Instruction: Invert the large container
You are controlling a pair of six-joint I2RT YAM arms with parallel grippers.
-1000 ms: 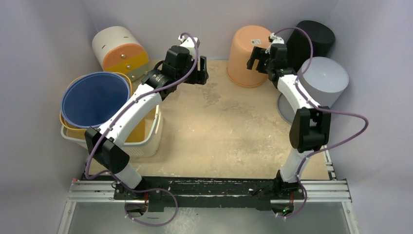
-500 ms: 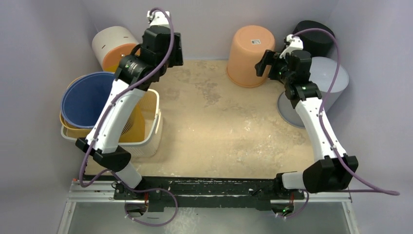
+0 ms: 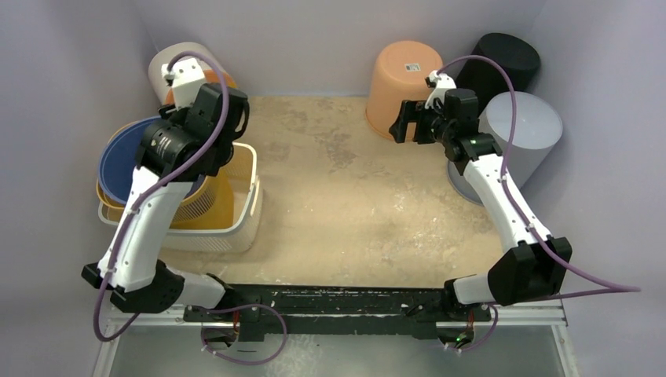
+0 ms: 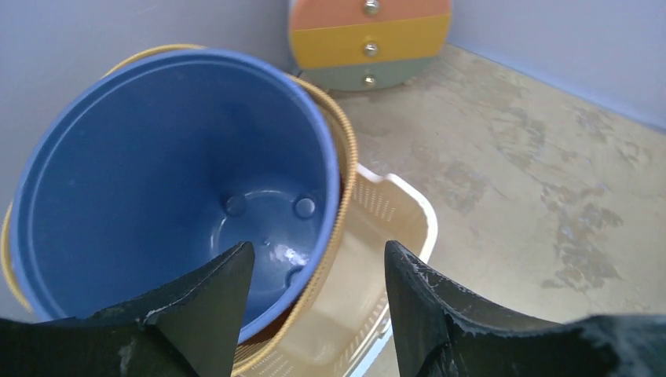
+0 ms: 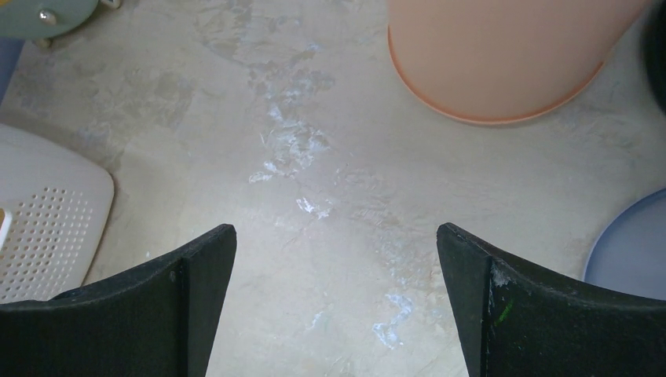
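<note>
You are at the approach: your left tool (image 4: 316,259), jaws apart and empty, hovers over the upright blue bucket (image 4: 181,181) nested in the basket (image 4: 397,206) at the left; next, lower one finger inside its rim and close, while the right tool (image 5: 336,232) hangs spread wide, empty.
</note>
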